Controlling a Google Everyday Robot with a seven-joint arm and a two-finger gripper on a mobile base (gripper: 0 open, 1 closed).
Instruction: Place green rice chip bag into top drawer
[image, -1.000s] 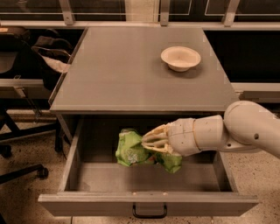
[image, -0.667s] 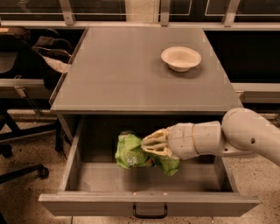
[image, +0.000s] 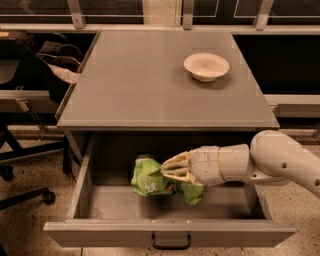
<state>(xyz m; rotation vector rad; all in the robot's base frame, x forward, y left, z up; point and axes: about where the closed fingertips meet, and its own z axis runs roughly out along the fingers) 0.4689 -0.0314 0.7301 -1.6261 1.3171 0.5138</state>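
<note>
Reaching into the open top drawer (image: 170, 232), the gripper (image: 169, 170) clamps the green rice chip bag (image: 146, 177) low, ready for release.

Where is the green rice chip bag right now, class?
In the camera view, the green rice chip bag is inside the open top drawer, near its middle, with the gripper against it, reaching in from the picture's right.

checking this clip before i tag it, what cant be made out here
All in the camera view:
chip bag: middle covered by the tool, which sits inside the open drawer; print too small to read.
back of the drawer: lost in shadow under the table top.
arm: cut off by the right edge.
</note>
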